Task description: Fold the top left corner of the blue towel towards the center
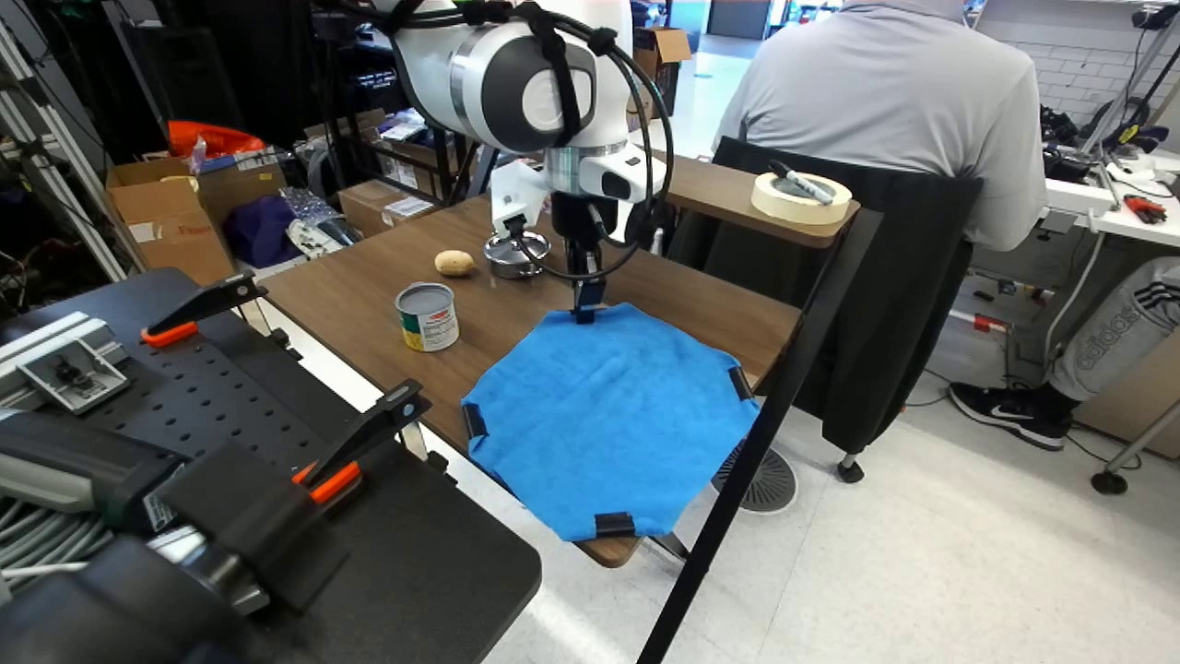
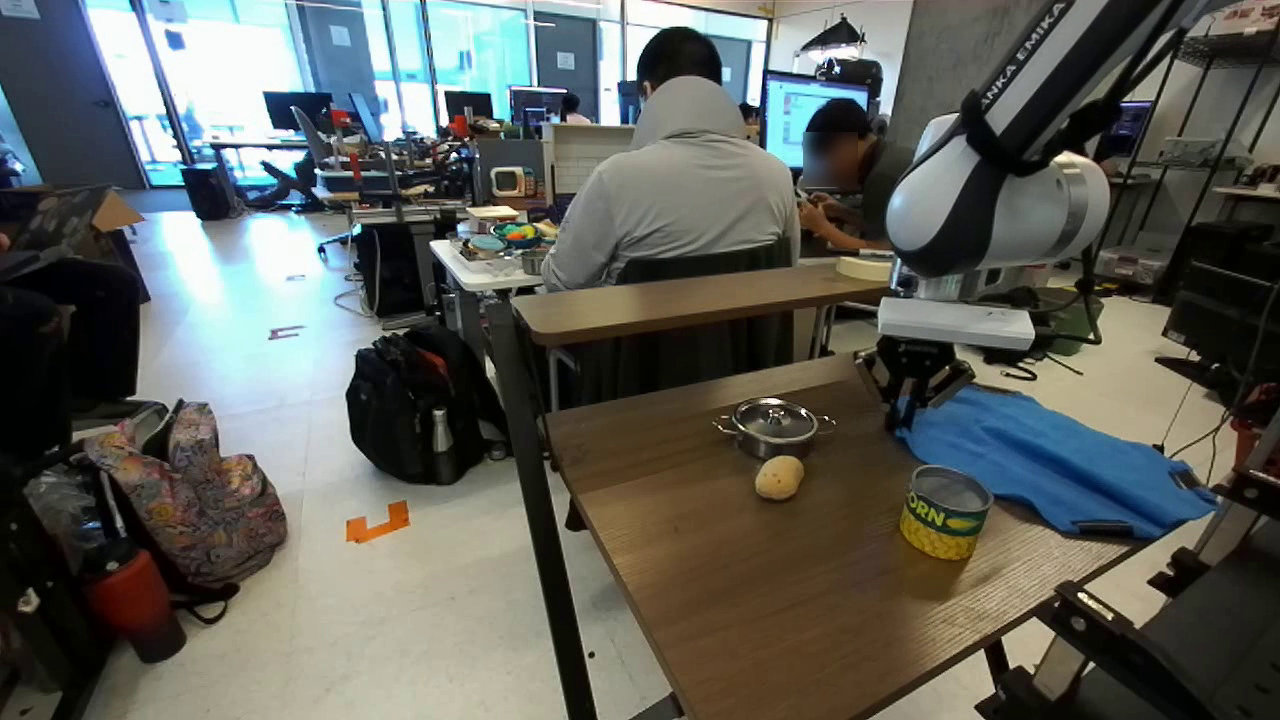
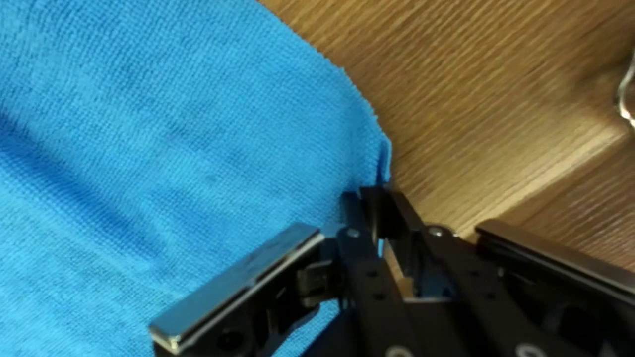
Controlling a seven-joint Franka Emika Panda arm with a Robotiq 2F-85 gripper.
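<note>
The blue towel (image 1: 608, 415) lies on the brown table (image 1: 498, 341), with pieces of black tape at its edges. It also shows in an exterior view (image 2: 1060, 450) and fills the left of the wrist view (image 3: 173, 124). My gripper (image 1: 584, 312) points down at the towel's edge nearest the arm base. In the wrist view my gripper (image 3: 374, 198) has its fingertips together on the towel's edge, and a small fold of cloth stands up between them. It also shows at the towel in an exterior view (image 2: 902, 412). The cloth inside the fingertips is mostly hidden.
A can (image 1: 428, 317), a potato (image 1: 454, 263) and a lidded metal pot (image 2: 775, 428) stand on the table beside the towel. A raised shelf (image 2: 690, 300) with a tape roll (image 1: 800, 199) runs along one side. A black post (image 1: 765, 433) stands at the table's edge.
</note>
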